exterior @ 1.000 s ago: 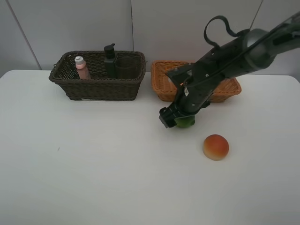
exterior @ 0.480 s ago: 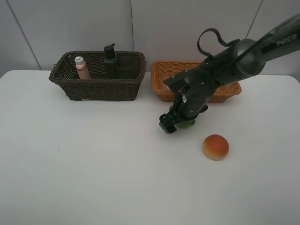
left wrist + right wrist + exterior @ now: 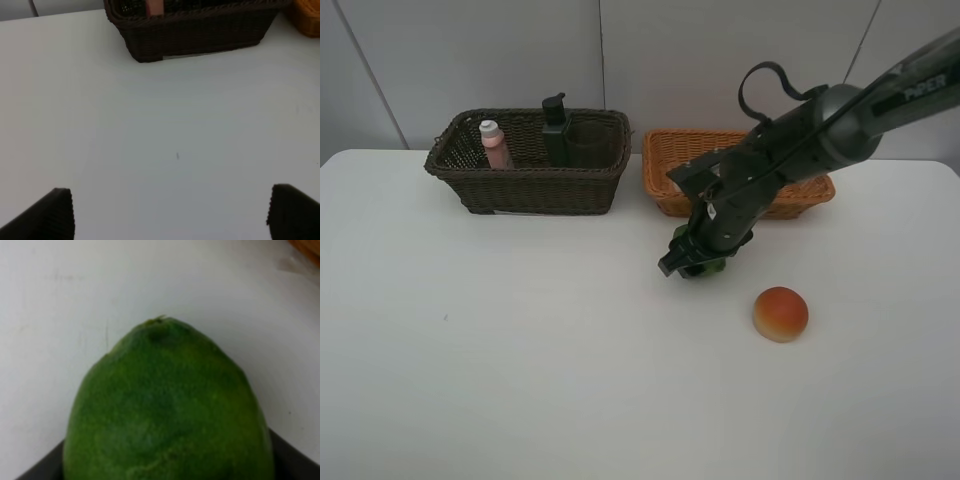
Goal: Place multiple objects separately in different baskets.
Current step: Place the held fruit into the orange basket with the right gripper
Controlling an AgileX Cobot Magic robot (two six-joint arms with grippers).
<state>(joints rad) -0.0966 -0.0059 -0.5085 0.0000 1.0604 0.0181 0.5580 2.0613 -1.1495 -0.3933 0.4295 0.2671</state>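
1. The right gripper is down at the white table, just right of the scene's centre, its jaws clamped on the green fruit.
2. In the right wrist view the green fruit fills most of the picture, with dark finger edges showing at either side of its base.
3. The red-orange fruit lies loose on the table at about four o'clock from the gripper, near but not touching it.
4. The light orange-tan basket stands at about one o'clock from the gripper; the right arm crosses over it and hides most of its inside, so what it holds cannot be told.
5. The dark brown basket stands at about ten o'clock from the gripper, just beside the tan basket, the two apart by a narrow gap.
6. Inside the dark basket stand a pink white-capped bottle towards its nine o'clock end, a dark pump bottle nearer the middle, and a translucent cup just at three o'clock of the pump bottle.
7. The left gripper is out of the high view; its wrist view shows two fingertips spread wide apart over bare table, nothing between them, with the dark brown basket ahead.
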